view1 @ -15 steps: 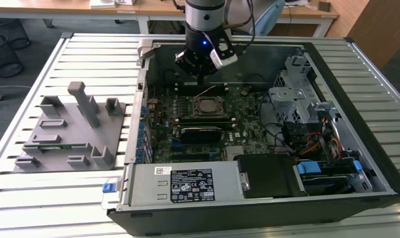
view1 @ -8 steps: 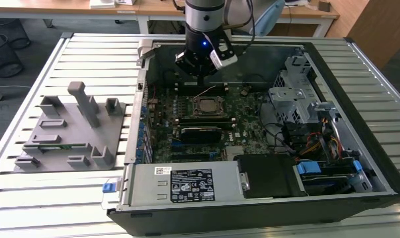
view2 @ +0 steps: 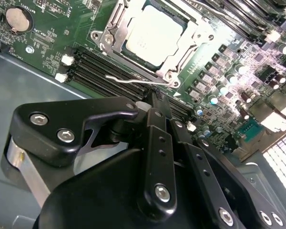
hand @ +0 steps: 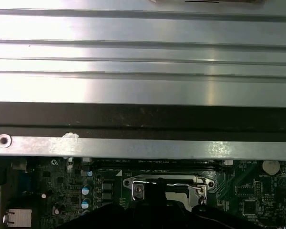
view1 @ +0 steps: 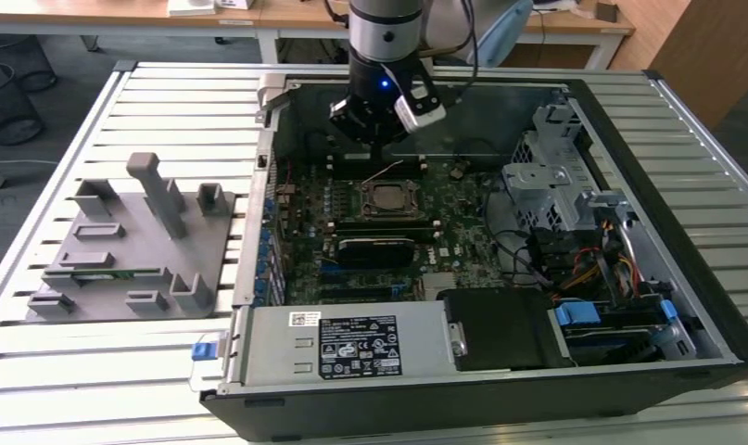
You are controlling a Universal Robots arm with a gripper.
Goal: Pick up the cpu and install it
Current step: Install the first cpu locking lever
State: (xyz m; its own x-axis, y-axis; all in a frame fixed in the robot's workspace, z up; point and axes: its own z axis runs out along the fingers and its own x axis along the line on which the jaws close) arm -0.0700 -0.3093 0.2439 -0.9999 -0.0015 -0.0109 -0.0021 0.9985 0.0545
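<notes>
An open desktop computer case (view1: pixel 670 185), black-walled and lying on its side on a table of pale metal slats (view1: pixel 163 102), holds a green motherboard (view1: pixel 348 232) crowded with small cylindrical capacitors and black slots. Near the middle of that board the cpu (view1: pixel 385 197), a flat square chip with a dull silver metal top, sits inside the socket (view1: pixel 386 198), ringed by a bright steel load frame; in the second wrist view the chip's lid (view2: pixel 155 36) looks smooth and faintly brushed, and a thin bent wire lever (view2: pixel 133 80) stands free along the frame's edge. The gripper (view1: pixel 374 125) hangs inside the case just behind the socket, over the board's far edge and close to the case's rear wall. Its black, screw-studded fingers (view2: pixel 155 143) appear drawn narrowly together in the second wrist view, pinching nothing and clear of the chip. The first wrist view shows the case's grey steel rim (hand: pixel 143 148) above the socket's frame (hand: pixel 167 183). Outside the case, on the slats at the exterior view's left, a grey plastic fixture tray (view1: pixel 133 250) with upright posts carries a narrow green memory stick (view1: pixel 107 273) in 1 of its slots.
</notes>
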